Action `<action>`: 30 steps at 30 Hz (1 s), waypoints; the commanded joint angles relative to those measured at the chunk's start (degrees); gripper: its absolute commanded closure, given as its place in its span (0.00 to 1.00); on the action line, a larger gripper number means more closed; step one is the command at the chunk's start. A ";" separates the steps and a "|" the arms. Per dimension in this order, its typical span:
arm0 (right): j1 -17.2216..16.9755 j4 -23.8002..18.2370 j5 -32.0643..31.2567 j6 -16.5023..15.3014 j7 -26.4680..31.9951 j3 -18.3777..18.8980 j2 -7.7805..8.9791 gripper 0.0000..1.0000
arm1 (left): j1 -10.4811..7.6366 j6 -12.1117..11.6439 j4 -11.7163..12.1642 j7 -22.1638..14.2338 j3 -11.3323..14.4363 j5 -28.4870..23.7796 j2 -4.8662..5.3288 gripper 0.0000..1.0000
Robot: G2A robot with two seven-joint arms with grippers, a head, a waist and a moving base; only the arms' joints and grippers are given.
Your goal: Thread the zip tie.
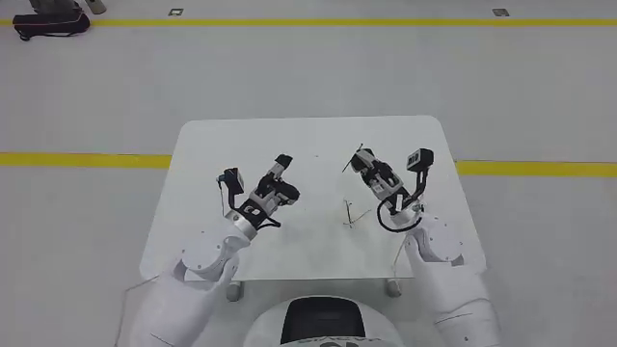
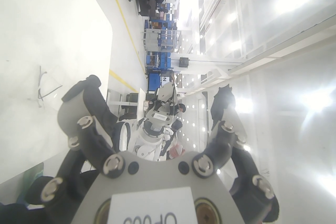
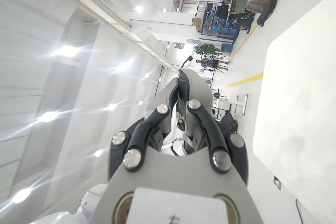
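My right gripper (image 1: 360, 160) hovers above the right half of the white table (image 1: 308, 135), shut on a thin black zip tie (image 1: 349, 164) whose end pokes out past the fingertips (image 3: 183, 75). That curved end of the zip tie (image 3: 187, 60) rises just beyond the closed pads. My left gripper (image 1: 286, 175) hangs open above the table's middle left, facing the right one, with nothing between its fingers (image 2: 89, 83). In the left wrist view the left gripper (image 2: 157, 86) frames the right gripper (image 2: 165, 104) farther off. A second zip tie (image 1: 352, 214) lies loose on the table, seen as the bent black zip tie (image 2: 42, 88).
The table's rounded corner (image 3: 273, 43) and edge (image 2: 110, 33) border bare floor with yellow lines (image 1: 87, 159). A dark bag (image 1: 48, 14) lies far off on the floor at the back left.
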 commanded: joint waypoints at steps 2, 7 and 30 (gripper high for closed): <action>-0.04 0.61 -0.86 0.00 -0.76 -0.39 -0.30 1.00 | -1.33 -0.74 1.04 1.26 2.05 -0.08 -0.42 0.00; 0.61 0.47 -3.68 0.00 -2.63 0.39 -0.51 1.00 | -1.69 -1.29 1.46 1.90 2.44 -0.03 -0.55 0.00; 1.91 5.64 -3.43 0.00 -6.14 -4.40 -1.04 1.00 | -7.88 -0.93 5.71 1.03 9.86 -2.03 -2.22 0.00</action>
